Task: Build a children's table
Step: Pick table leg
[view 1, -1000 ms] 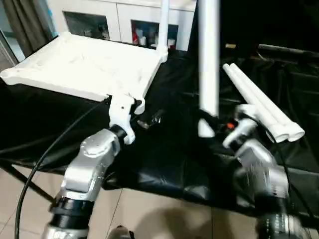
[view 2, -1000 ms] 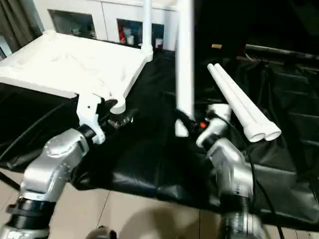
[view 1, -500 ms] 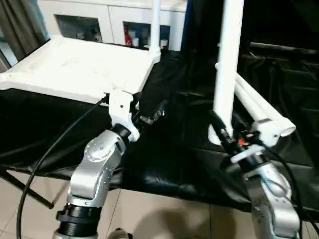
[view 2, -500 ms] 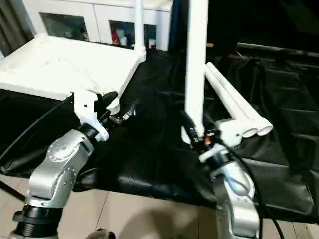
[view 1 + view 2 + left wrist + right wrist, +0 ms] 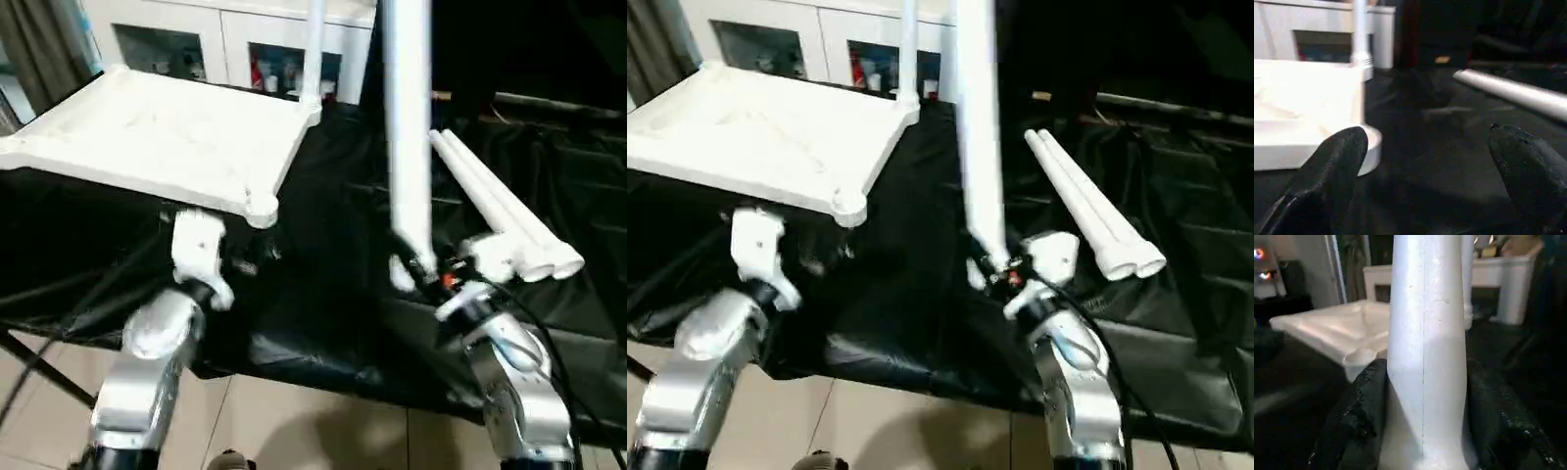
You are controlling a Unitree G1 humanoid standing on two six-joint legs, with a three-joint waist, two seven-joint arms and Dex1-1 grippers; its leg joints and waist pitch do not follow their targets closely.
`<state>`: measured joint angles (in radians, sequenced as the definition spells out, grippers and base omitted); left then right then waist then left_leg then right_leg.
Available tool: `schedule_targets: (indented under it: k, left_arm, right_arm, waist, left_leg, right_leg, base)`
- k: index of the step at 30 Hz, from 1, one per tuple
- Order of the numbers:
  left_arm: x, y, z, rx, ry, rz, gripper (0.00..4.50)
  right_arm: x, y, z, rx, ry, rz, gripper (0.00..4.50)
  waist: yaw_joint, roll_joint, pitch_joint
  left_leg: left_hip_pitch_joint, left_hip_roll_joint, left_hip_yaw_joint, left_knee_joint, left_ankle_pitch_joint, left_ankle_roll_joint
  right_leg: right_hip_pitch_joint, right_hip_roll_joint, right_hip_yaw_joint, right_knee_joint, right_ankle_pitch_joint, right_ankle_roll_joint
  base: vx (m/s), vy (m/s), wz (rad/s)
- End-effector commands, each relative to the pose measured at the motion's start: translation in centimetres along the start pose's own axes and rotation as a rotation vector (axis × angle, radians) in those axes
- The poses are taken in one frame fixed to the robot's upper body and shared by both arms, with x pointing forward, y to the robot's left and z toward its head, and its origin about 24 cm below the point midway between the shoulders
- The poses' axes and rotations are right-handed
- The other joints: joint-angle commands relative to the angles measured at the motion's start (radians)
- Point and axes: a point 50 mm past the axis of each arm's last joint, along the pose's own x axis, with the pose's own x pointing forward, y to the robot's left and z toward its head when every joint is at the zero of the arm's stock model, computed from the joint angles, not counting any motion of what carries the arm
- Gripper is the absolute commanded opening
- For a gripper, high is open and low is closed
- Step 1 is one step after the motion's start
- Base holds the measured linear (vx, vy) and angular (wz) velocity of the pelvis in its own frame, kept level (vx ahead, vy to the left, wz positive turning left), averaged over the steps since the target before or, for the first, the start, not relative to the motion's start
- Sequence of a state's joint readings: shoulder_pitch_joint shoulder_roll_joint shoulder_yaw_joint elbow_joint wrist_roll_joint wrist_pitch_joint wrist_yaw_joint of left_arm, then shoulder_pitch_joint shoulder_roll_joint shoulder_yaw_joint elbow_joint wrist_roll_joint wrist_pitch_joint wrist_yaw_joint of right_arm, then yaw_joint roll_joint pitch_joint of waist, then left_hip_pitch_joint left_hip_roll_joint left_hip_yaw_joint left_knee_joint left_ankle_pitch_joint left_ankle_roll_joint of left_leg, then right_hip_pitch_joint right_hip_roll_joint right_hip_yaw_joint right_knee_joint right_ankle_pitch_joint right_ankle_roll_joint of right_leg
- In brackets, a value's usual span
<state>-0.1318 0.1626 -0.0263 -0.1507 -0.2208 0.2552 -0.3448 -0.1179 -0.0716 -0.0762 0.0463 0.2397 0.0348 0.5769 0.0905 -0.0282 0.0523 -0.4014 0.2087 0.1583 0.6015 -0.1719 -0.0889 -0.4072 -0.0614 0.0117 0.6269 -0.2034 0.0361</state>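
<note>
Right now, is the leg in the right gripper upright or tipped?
Upright: the leg rises nearly vertical from the right gripper, fingers clamped on its base.

- From head height we look forward and down over both silver forearms at the black-covered work table (image 5: 323,323); our two eye views share this scene, slightly offset.
- Our left wrist camera sits low, facing along the black cloth.
- Our right wrist camera looks close-up at an upright white tubular leg (image 5: 1426,347).
</note>
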Motion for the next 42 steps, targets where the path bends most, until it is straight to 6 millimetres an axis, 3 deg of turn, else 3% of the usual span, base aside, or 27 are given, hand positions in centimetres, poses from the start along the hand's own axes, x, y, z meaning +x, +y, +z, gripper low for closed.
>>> schedule_targets:
  k: [1,5,13,15,19,20,21,23,24,28,29,36,37,41,42]
  left_arm:
    - [0.5,-0.3,0.4,-0.044,-0.028,-0.028,4.50]
    - [1.3,-1.1,0.6,-0.117,-0.036,-0.115,4.50]
    - [2.8,-2.3,0.7,-0.355,0.018,-0.272,4.50]
    - [3.2,-2.6,0.9,-0.402,0.011,-0.302,4.50]
    - [4.4,-2.9,1.7,-0.479,-0.014,-0.358,4.50]
    - [4.6,-3.0,1.9,-0.494,-0.022,-0.366,4.50]
    - [4.8,-3.2,2.1,-0.514,-0.030,-0.386,4.50]
    - [4.9,-3.6,2.5,-0.541,-0.039,-0.431,4.50]
    - [5.0,-3.8,2.6,-0.551,-0.041,-0.447,4.50]
    - [5.0,-4.6,2.9,-0.592,-0.048,-0.534,4.50]
    - [5.0,-4.7,2.9,-0.595,-0.038,-0.549,4.50]
    - [5.8,-4.1,2.3,-0.589,0.005,-0.478,4.50]
    - [5.8,-4.1,2.4,-0.592,-0.001,-0.484,4.22]
    - [5.8,-4.2,2.5,-0.596,0.000,-0.498,4.09]
    - [5.8,-4.2,2.4,-0.600,0.003,-0.493,3.82]
  right_arm:
    - [0.3,-0.2,0.2,0.007,-0.019,0.040,1.91]
    - [0.8,-0.5,0.0,0.016,-0.009,0.101,1.91]
    - [1.5,0.8,-0.6,0.057,0.002,0.254,1.91]
    - [1.7,1.0,-0.7,0.057,0.008,0.283,1.91]
    - [2.2,1.3,-0.7,0.044,0.015,0.342,1.91]
    - [2.3,1.3,-0.7,0.041,0.016,0.347,1.91]
    - [2.4,1.4,-0.7,0.040,0.020,0.358,1.91]
    - [2.6,1.4,-0.7,0.030,0.026,0.373,1.91]
    - [2.6,1.4,-0.6,0.025,0.027,0.377,1.91]
    - [2.9,1.3,-0.6,0.034,0.020,0.370,1.91]
    - [2.9,1.4,-0.6,0.031,0.018,0.373,1.91]
    - [3.0,2.0,-0.6,0.026,0.023,0.428,1.91]
    - [3.0,2.1,-0.6,0.027,0.025,0.433,1.91]
    - [3.0,2.1,-0.7,0.029,0.025,0.434,1.91]
    - [3.0,2.1,-0.7,0.030,0.025,0.433,1.91]
  waist:
    - [-0.003,0.003,-0.058]
    - [-0.005,-0.003,-0.059]
    - [-0.004,-0.003,-0.065]
    - [-0.002,-0.007,-0.065]
    - [0.000,-0.005,-0.067]
    - [-0.001,0.001,-0.068]
    - [-0.001,-0.001,-0.067]
    - [0.001,0.005,-0.067]
    - [0.000,0.001,-0.068]
    - [-0.001,0.004,-0.067]
    - [0.000,0.009,-0.068]
    - [-0.001,0.010,-0.068]
    - [-0.001,0.011,-0.068]
    - [0.000,0.013,-0.067]
    - [-0.001,0.012,-0.068]
  left_leg:
    - [0.022,0.005,0.012,-0.078,-0.244,-0.001]
    - [0.021,0.005,0.011,-0.079,-0.252,-0.003]
    - [0.023,0.002,0.013,-0.072,-0.188,0.011]
    - [0.022,0.003,0.013,-0.071,-0.179,0.015]
    - [0.024,0.002,0.015,-0.069,-0.171,0.022]
    - [0.023,0.002,0.013,-0.070,-0.168,0.019]
    - [0.024,0.002,0.014,-0.070,-0.171,0.017]
    - [0.024,0.002,0.013,-0.071,-0.184,0.014]
    - [0.024,0.002,0.013,-0.070,-0.185,0.014]
    - [0.025,0.003,0.013,-0.071,-0.191,0.016]
    - [0.026,0.002,0.012,-0.071,-0.197,0.012]
    - [0.026,0.003,0.010,-0.073,-0.213,0.009]
    - [0.026,0.003,0.010,-0.073,-0.212,0.008]
    - [0.027,0.004,0.010,-0.074,-0.217,0.007]
    - [0.026,0.004,0.010,-0.074,-0.217,0.007]
  right_leg:
    - [0.033,-0.036,0.011,-0.077,-0.138,-0.142]
    - [0.033,-0.038,0.010,-0.080,-0.181,-0.140]
    - [0.037,-0.033,0.007,-0.069,-0.086,-0.175]
    - [0.040,-0.035,0.007,-0.069,-0.075,-0.182]
    - [0.041,-0.034,0.007,-0.068,-0.059,-0.195]
    - [0.043,-0.036,0.006,-0.066,-0.050,-0.201]
    - [0.043,-0.035,0.005,-0.067,-0.050,-0.202]
    - [0.045,-0.036,0.005,-0.066,-0.047,-0.208]
    - [0.045,-0.036,0.005,-0.066,-0.043,-0.210]
    - [0.045,-0.035,0.005,-0.067,-0.044,-0.214]
    - [0.045,-0.035,0.005,-0.067,-0.049,-0.217]
    - [0.048,-0.035,0.004,-0.069,-0.057,-0.212]
    - [0.048,-0.035,0.004,-0.069,-0.055,-0.213]
    - [0.047,-0.035,0.004,-0.069,-0.051,-0.221]
    - [0.048,-0.035,0.004,-0.069,-0.049,-0.222]
  base:
    - [0.000,0.000,0.00]
    - [0.000,0.000,0.00]
    - [0.000,0.000,0.00]
    - [0.000,0.000,0.00]
    - [0.000,0.000,0.00]
    - [0.000,0.000,0.00]
    - [0.000,0.000,0.00]
    - [0.000,0.000,0.00]
    - [0.000,0.000,0.00]
    - [0.000,0.000,0.00]
    - [0.000,0.000,0.00]
    - [0.000,0.000,0.00]
    - [0.000,0.000,0.00]
    - [0.000,0.000,0.00]
    - [0.000,0.000,0.00]
